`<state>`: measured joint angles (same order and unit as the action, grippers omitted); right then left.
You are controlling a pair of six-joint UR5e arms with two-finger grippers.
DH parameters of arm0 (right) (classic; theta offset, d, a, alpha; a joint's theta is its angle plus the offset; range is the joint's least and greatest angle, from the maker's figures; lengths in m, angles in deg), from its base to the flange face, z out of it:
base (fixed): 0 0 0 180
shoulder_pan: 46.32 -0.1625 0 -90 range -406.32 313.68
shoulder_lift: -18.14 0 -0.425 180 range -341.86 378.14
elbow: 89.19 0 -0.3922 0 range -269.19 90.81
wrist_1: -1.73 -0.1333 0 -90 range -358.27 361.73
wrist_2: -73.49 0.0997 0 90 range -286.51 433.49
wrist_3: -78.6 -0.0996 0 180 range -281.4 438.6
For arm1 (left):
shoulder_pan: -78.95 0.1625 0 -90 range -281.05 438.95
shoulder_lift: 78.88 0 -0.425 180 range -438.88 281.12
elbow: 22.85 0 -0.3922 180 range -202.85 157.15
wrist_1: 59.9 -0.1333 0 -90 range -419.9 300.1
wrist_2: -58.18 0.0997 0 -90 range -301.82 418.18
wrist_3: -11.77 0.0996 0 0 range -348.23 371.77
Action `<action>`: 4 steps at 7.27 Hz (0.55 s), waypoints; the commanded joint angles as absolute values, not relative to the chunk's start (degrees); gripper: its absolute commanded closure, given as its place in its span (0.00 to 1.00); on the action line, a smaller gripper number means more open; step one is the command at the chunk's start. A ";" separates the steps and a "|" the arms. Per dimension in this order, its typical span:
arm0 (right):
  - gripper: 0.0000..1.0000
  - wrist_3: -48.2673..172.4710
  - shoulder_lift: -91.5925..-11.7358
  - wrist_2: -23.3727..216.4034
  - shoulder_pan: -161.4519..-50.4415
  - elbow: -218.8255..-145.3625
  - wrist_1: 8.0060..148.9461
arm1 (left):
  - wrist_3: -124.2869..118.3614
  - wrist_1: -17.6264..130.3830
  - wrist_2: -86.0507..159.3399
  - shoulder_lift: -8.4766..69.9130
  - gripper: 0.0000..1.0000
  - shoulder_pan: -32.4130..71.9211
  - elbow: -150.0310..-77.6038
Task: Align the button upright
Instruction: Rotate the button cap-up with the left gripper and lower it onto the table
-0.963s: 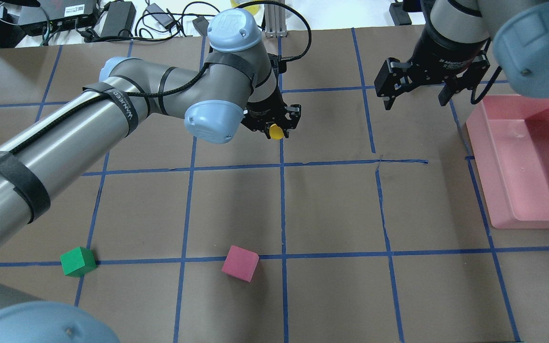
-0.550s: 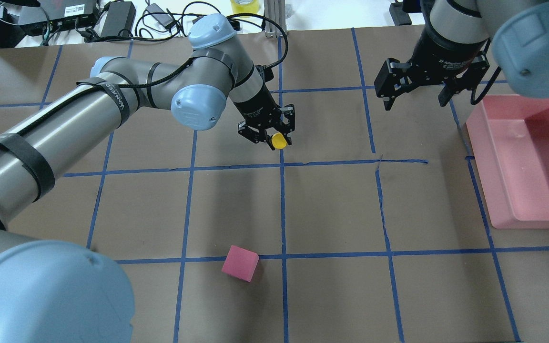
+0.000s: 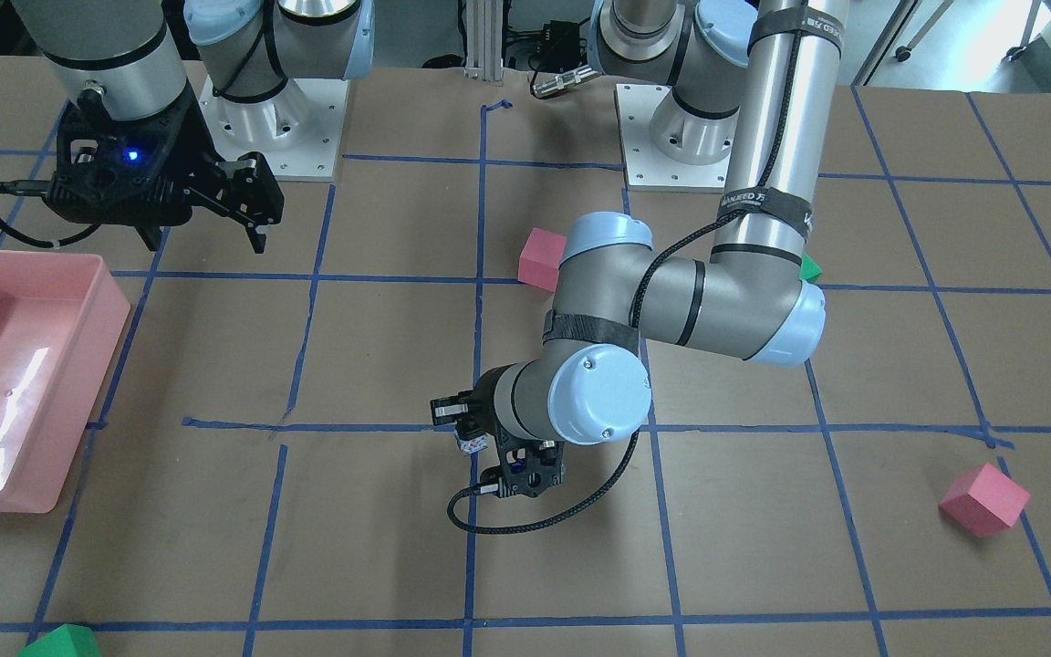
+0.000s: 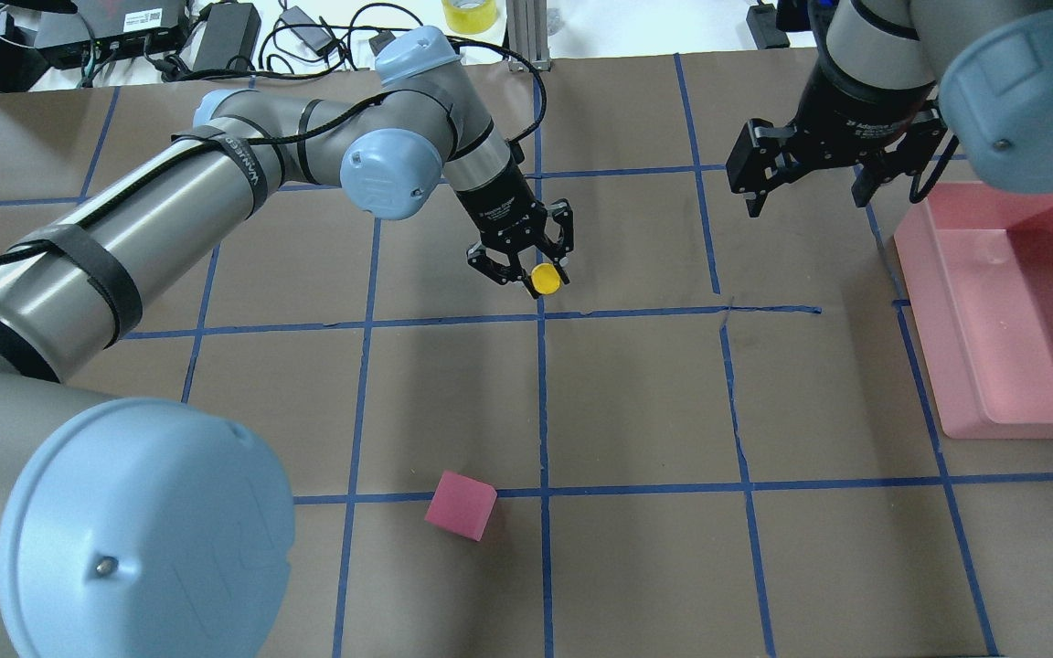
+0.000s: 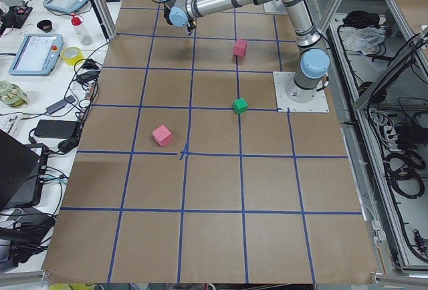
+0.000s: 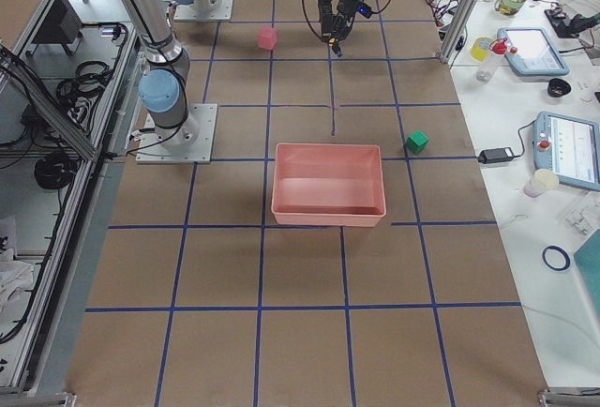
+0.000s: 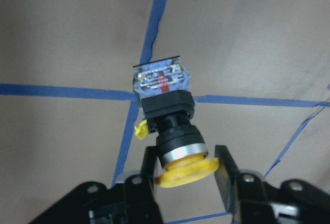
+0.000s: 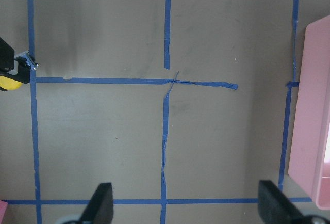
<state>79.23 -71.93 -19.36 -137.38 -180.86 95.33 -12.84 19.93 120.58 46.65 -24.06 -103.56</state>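
My left gripper [image 4: 527, 268] is shut on the button [image 4: 544, 279], with the fingers on either side of its round yellow cap. In the left wrist view the button [image 7: 167, 108] hangs from the gripper [image 7: 185, 166], cap toward the camera. Its black body and silvery base point down at a crossing of blue tape lines. I cannot tell whether the base touches the table. In the front-facing view only the base [image 3: 469, 443] shows under the wrist. My right gripper [image 4: 810, 183] is open and empty, held above the table to the right; it also shows in the front-facing view [image 3: 252, 214].
A pink tray [image 4: 947, 366] stands at the right edge. A pink cube [image 4: 460, 504] lies near the front. A second pink cube [image 3: 983, 498] and a green cube [image 3: 60, 641] lie toward the far side. Cables and electronics [image 4: 216, 37] line the far edge.
My left arm has swung and turned its wrist, carrying the button slightly toward the tape crossing. The left elbow now hides the green cube in the overhead view. The right gripper barely moved.
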 commanded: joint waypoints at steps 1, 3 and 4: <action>0.00 79.22 -71.86 -19.58 -137.37 -180.94 95.33 | -14.69 20.61 118.21 47.07 0.63 -24.06 -104.14; 0.00 79.22 -71.86 -19.67 -137.28 -180.94 95.25 | -13.90 20.52 118.56 47.07 0.63 -24.06 -105.20; 0.00 79.22 -71.94 -19.67 -137.37 -180.94 95.24 | -13.81 20.69 118.82 46.98 0.63 -23.97 -105.64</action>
<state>79.22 -71.90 -19.64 -137.34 -180.94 95.28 -14.05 20.59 118.59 47.06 -24.03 -105.09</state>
